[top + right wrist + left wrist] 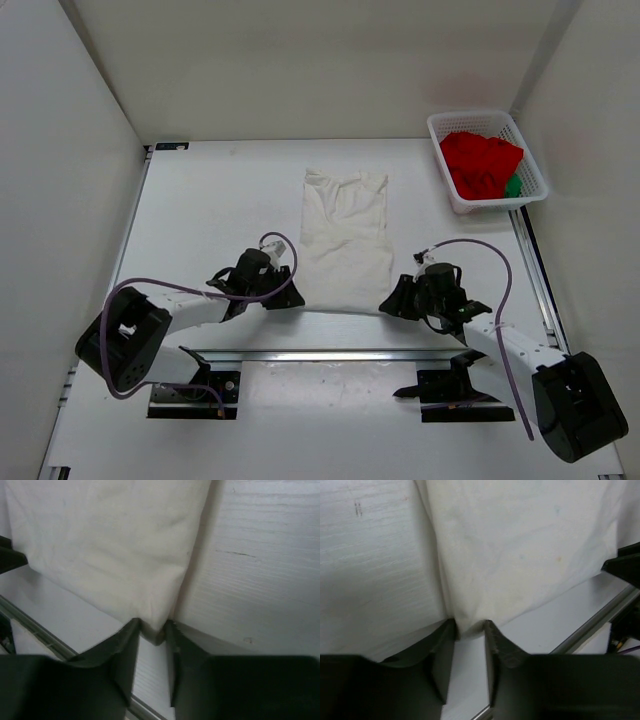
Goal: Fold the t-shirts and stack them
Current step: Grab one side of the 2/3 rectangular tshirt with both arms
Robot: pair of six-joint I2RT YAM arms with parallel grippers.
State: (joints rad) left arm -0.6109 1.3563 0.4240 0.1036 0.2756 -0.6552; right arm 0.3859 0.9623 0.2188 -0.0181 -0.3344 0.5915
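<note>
Here the cream shirt [345, 240] lies mid-table as a long narrow rectangle, its length running away from the arms. The cloth is soft and matte, with shallow creases and a slightly rumpled far end. Its long sides are fairly straight. The near hem sits just short of the metal rail [330, 353] that crosses the table's [210, 210] near edge.

The left gripper [292, 297] is closing on the shirt's near left corner. In the left wrist view the dark, ribbed fingers [495, 645] close on a small tuck of fabric [520, 555] between their tips. The right gripper [388, 303] is likewise closing on the near right corner, and the right wrist view shows the layered cloth edge [110, 555] bunched between the black fingers [127, 645]. Both corners look slightly raised off the pale, finely grained tabletop.

Bare table stretches on both sides of the shirt and beyond its far end up to the back wall.

At the far right corner stands a white plastic mesh basket [485, 120], set against the right wall. A crumpled red shirt [480, 160] fills it, and a bit of green shirt [513, 186] peeks out at its near right side.
</note>
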